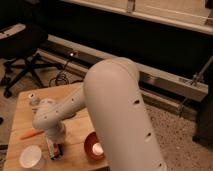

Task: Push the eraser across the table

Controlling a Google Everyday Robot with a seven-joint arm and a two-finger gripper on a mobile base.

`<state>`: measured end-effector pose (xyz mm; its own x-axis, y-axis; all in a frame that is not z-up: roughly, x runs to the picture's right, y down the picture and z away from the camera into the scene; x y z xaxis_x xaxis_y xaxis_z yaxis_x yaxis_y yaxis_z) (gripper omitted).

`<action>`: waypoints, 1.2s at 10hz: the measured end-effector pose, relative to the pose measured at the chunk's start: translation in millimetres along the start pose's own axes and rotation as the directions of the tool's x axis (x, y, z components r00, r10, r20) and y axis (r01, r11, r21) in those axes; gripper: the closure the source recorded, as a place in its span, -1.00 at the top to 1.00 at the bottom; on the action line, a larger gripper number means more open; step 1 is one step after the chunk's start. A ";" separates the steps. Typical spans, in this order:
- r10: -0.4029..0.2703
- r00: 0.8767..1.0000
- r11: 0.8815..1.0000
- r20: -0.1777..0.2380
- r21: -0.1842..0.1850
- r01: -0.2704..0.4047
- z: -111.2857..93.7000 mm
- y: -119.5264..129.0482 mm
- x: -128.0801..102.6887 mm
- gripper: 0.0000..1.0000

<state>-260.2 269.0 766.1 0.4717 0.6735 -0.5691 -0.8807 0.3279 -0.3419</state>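
The table (pixel 20 117) is a small light wooden top at the lower left of the camera view. My gripper (pixel 53 146) hangs from the white arm (pixel 115 115) and reaches down to the tabletop near its front edge. A small dark block with a pale strip, the eraser (pixel 57 151), lies right at the gripper's tip, partly hidden by it. It sits between the white cup (pixel 30 158) and the orange-red bowl (pixel 95 146).
An orange carrot (pixel 30 133) lies left of the gripper. A small pale bottle (pixel 34 100) stands at the table's far left. A black office chair (pixel 22 50) stands behind the table, and a long metal rail (pixel 165 80) runs along the floor.
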 end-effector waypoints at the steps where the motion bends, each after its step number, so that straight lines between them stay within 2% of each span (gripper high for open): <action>1: -0.022 1.000 0.999 0.003 -0.031 0.022 -6.0 15.1 -4.3 -1.00; 3: -0.019 1.000 0.998 -0.002 -0.052 0.019 -11.9 14.8 -7.0 -1.00; 5: 0.023 1.000 0.999 -0.014 -0.039 -0.024 -13.2 -10.1 -4.5 -1.00; 7: 0.093 0.996 0.996 -0.014 0.009 -0.093 -14.1 -56.2 -0.4 -1.00; 9: 0.108 0.994 0.991 0.015 0.071 -0.109 -17.3 -82.0 -1.9 -1.00; 12: 0.044 0.998 0.989 0.042 0.143 -0.049 -13.1 -72.7 -5.0 -1.00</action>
<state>-197.9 233.2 784.0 0.4304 0.7148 -0.5513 -0.9001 0.3853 -0.2032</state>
